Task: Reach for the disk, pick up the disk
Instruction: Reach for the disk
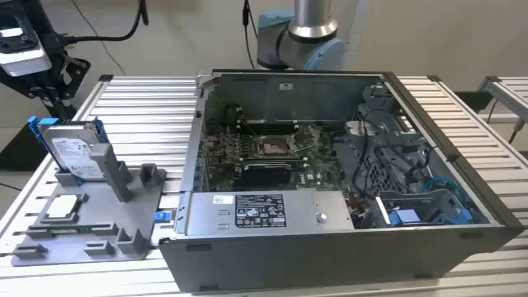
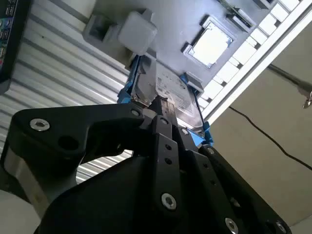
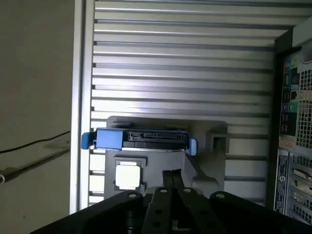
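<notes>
Standing up on its thin edge, the disk [image 1: 73, 151] sits in a slot of a gray holder [image 1: 123, 204]. The holder lies on the ribbed metal table [image 1: 140, 117], by the table's edge on the exterior view's left and close to the front corner there. The disk is silver with a white label on its face. A blue frame [image 1: 37, 127] goes around its sides.

A small flat silver square [image 1: 64, 207] lies in the same holder, just beside the disk, toward the front edge of the table.

The black gripper [image 3: 172, 174] hangs above the disk. In the exterior view it [image 1: 51, 91] is up over the table's left edge, and there is a gap between it and the top of the disk. In both wrist views its two fingers are pressed close together, and nothing is between them. In the second wrist view the fingertips [image 2: 160, 103] point down at the top of the disk [image 2: 168, 90]. They do not hold it.

A big open computer case [image 1: 330, 247] fills the middle of the table, well apart from the disk. The arm's base [image 1: 301, 37] stands behind the case, at the back edge of the table.
</notes>
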Tool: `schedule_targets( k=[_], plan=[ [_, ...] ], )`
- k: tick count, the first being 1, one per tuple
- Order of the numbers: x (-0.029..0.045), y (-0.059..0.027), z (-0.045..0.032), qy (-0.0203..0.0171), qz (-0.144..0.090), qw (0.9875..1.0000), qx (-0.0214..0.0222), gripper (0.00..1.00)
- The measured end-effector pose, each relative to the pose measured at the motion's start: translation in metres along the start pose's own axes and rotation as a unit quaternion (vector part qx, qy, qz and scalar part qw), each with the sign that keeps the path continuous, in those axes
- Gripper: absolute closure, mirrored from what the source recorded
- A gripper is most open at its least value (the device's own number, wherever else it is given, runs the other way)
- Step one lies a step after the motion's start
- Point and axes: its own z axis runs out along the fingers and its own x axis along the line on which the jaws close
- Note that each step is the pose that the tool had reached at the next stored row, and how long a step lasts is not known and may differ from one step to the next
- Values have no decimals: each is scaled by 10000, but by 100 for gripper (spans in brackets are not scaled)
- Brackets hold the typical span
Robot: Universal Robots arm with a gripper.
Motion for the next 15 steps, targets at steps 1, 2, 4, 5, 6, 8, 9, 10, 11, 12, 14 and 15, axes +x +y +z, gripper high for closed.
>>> schedule_targets(
  k=[1, 2, 4, 5, 6, 8, 9, 10, 11, 12, 14, 15],
  plan=[
    [0, 0, 0, 0, 0, 10000, 0, 100],
    [0, 0, 0, 0, 0, 10000, 0, 100],
    [0, 0, 0, 0, 0, 10000, 0, 100],
    [0, 0, 0, 0, 0, 10000, 0, 100],
    [0, 0, 0, 0, 0, 10000, 0, 100],
    [0, 0, 0, 0, 0, 10000, 0, 100],
    [0, 0, 0, 0, 0, 10000, 0, 100],
    [0, 0, 0, 0, 0, 10000, 0, 100],
    [0, 0, 0, 0, 0, 10000, 0, 100],
    [0, 0, 0, 0, 0, 10000, 0, 100],
    [0, 11, 0, 1, 1, 10000, 0, 100],
    [0, 26, 1, 0, 1, 10000, 0, 100]
  ],
)
